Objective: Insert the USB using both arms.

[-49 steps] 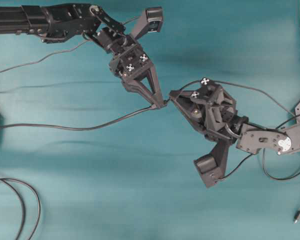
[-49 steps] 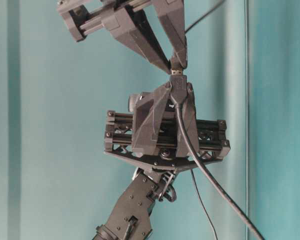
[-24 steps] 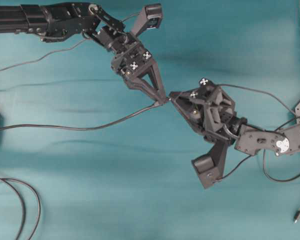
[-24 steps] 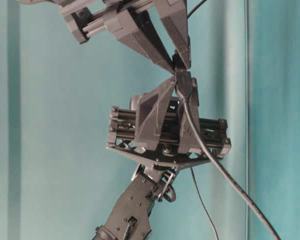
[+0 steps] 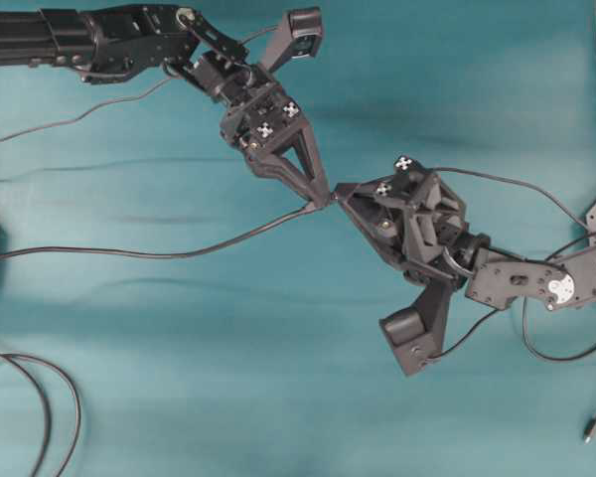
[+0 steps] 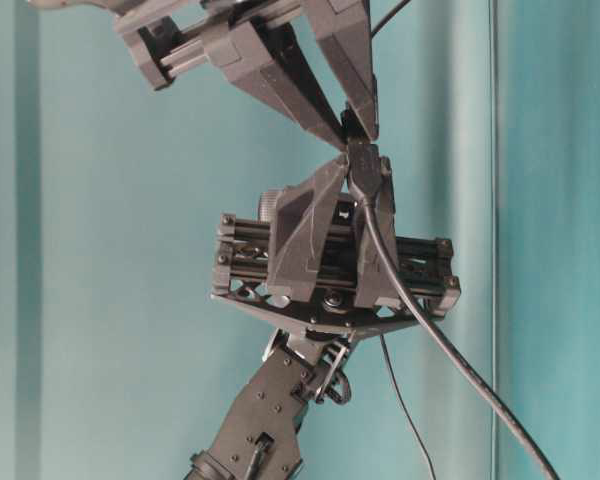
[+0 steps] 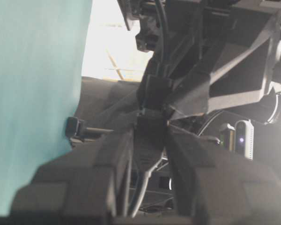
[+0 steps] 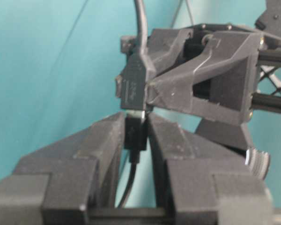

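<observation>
The USB [image 8: 135,133] is a small dark plug pinched between the fingers of my right gripper [image 8: 136,124], its thin cable hanging down between them. A sliver of its silvery tip shows at the mouth of a grey-black connector [image 8: 132,89], which my left gripper [image 8: 139,84] is shut on. Seen from overhead, the left gripper [image 5: 325,202] and right gripper [image 5: 342,189] meet tip to tip above mid-table. At table level the USB [image 6: 365,178] sits directly against the connector [image 6: 355,125]. The left wrist view shows the connector [image 7: 150,140] between my left fingers.
The connector's dark cable [image 5: 129,253] trails left across the teal cloth [image 5: 179,348]. Thicker cable loops [image 5: 50,397] lie at the bottom left. A small loose plug [image 5: 588,434] lies at the bottom right. The USB's thin cable [image 5: 517,184] arcs away to the right.
The two grippers have closed the gap between them. The USB's silvery tip, plainly exposed a second ago, is now almost hidden in the connector. Both grips are unchanged.
</observation>
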